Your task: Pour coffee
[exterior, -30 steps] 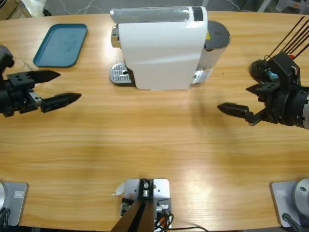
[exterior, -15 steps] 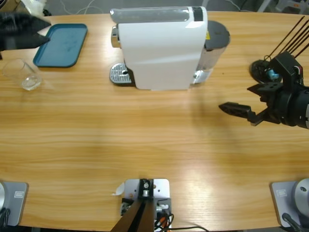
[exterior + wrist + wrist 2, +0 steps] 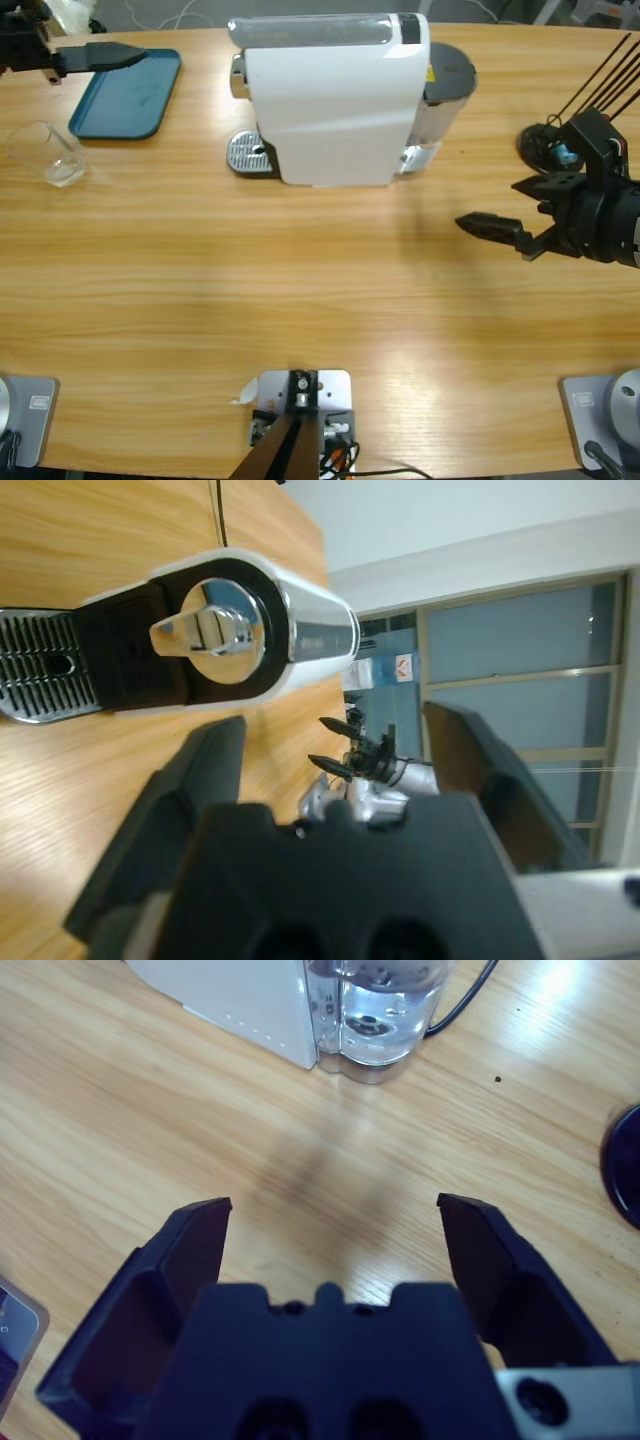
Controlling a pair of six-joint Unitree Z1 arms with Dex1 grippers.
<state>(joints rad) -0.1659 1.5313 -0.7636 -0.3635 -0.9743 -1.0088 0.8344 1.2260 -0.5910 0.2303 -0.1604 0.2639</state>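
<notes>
Long wooden table (image 3: 300, 300), pale grain running lengthwise, under everything. Big white coffee machine (image 3: 330, 95) standing at the far middle, its ribbed metal drip grate (image 3: 245, 155) jutting toward the left claw's side and its clear water tank (image 3: 385, 1005) at the end nearer the right claw. Flat teal rectangular tray (image 3: 127, 92) just beside and partly beneath the left claw (image 3: 90, 55), which hangs at the far left corner; released, jaws spread with nothing between them, aimed along the table at the machine's chrome lever (image 3: 205, 630) and drip grate. Right claw (image 3: 335, 1225) well apart on the opposite side, likewise released, jaws wide over bare wood, the water tank straight ahead of it with a gap between. Black round object (image 3: 540, 145) with straight thin sticks just behind the right claw, by the table's edge. Small clear glass tumbler (image 3: 45, 155) on the table near the left claw, on the near side of the tray, touching neither claw. No coffee visible in the tumbler, which looks empty.
</notes>
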